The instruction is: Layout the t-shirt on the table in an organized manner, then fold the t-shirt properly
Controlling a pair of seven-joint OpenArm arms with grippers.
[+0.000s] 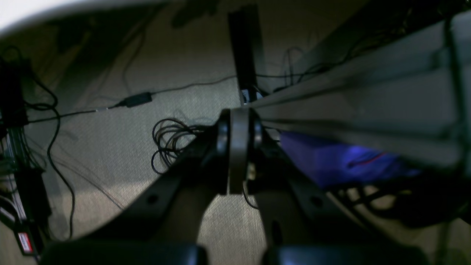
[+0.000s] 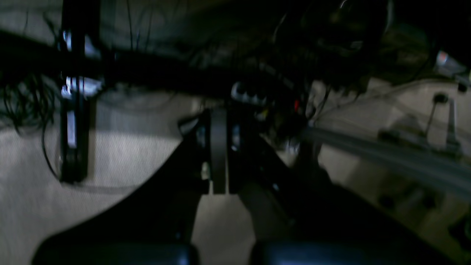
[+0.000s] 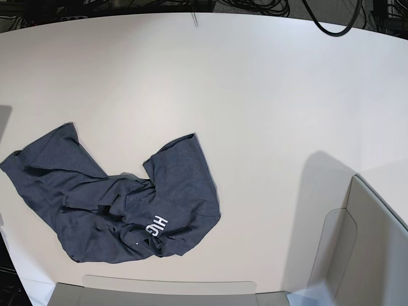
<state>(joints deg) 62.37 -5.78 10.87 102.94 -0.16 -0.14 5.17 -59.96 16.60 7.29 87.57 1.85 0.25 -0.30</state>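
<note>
T-shirt (image 3: 115, 201) – soft matt cloth, heathered navy-grey weave, white printed lettering at its 5 o'clock. Table (image 3: 268, 95) – smooth off-white top, faint sheen. Panels (image 3: 370, 248) at 5 o'clock: grey translucent plastic, matt. Floor (image 1: 110, 147) in left wrist view: rough woven-looking carpet.

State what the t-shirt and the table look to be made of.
t-shirt: soft knit cloth, probably cotton, matte heathered navy-grey; it creases and bunches, with white printed letters. table: smooth off-white hard top, perhaps laminate; even, faintly satin surface with no visible grain.
</note>
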